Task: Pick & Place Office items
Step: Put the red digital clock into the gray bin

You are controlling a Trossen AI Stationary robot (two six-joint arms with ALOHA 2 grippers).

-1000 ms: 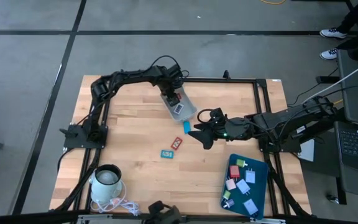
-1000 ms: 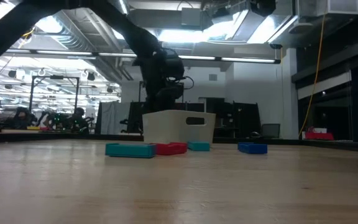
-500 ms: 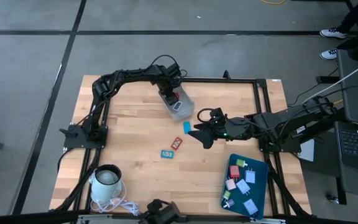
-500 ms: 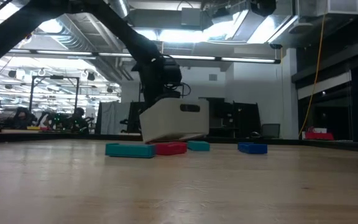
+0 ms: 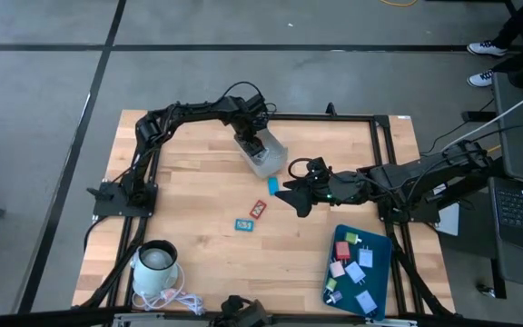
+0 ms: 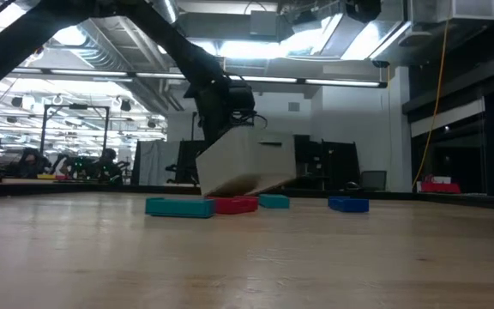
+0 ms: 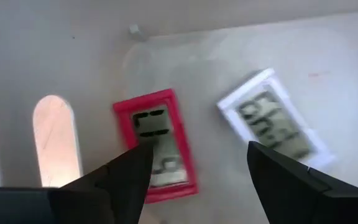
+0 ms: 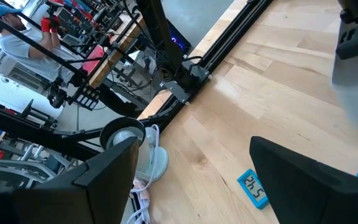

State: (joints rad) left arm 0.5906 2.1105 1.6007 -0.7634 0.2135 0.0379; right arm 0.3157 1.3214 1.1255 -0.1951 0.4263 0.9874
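Red item (image 7: 159, 146) in tilted bin (image 5: 263, 154), beside white one (image 7: 271, 121) | left gripper (image 7: 194, 168) fingers apart above, empty | right gripper (image 5: 291, 193) fingers apart, empty, near bin

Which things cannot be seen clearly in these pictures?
- Digits on white display piece: left wrist view, blurred.
- Contents of translucent grey rectangular bin: low view, its wall hides them.
- Small pieces on dark-teal flat tray: high view, too small.
- Right hand: high view, dark, fingers unclear.
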